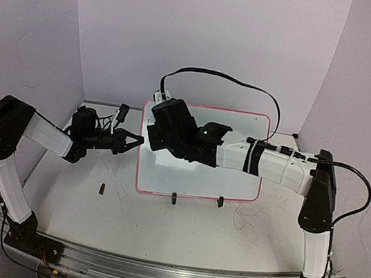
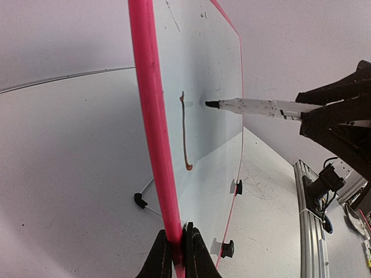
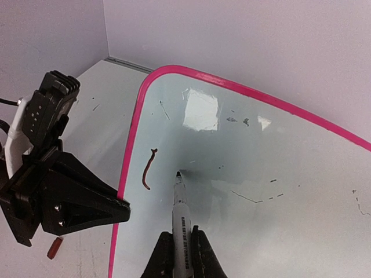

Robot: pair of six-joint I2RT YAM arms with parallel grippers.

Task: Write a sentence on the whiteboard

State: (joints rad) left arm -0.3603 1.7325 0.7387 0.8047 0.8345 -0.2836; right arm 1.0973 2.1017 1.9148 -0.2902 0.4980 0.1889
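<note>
The whiteboard (image 1: 193,179), glossy white with a pink frame, stands tilted on the table. My left gripper (image 1: 136,140) is shut on its left frame edge (image 2: 152,116), with both jaws pinching the pink rim (image 2: 179,255). My right gripper (image 3: 181,249) is shut on a white marker (image 3: 181,214) and hangs over the board's upper left (image 1: 162,132). The marker's dark tip (image 2: 208,104) is at the board surface or just off it; I cannot tell which. No sentence is in view. The board (image 3: 261,156) carries one short curved reddish-brown stroke (image 3: 146,171) near its left edge.
Two black clip feet (image 1: 174,197) (image 1: 219,201) hold the board's near edge. A small dark red cap (image 1: 103,188) lies on the table left of the board, also in the right wrist view (image 3: 54,248). A black cable (image 1: 249,86) loops over my right arm. Walls close in on three sides.
</note>
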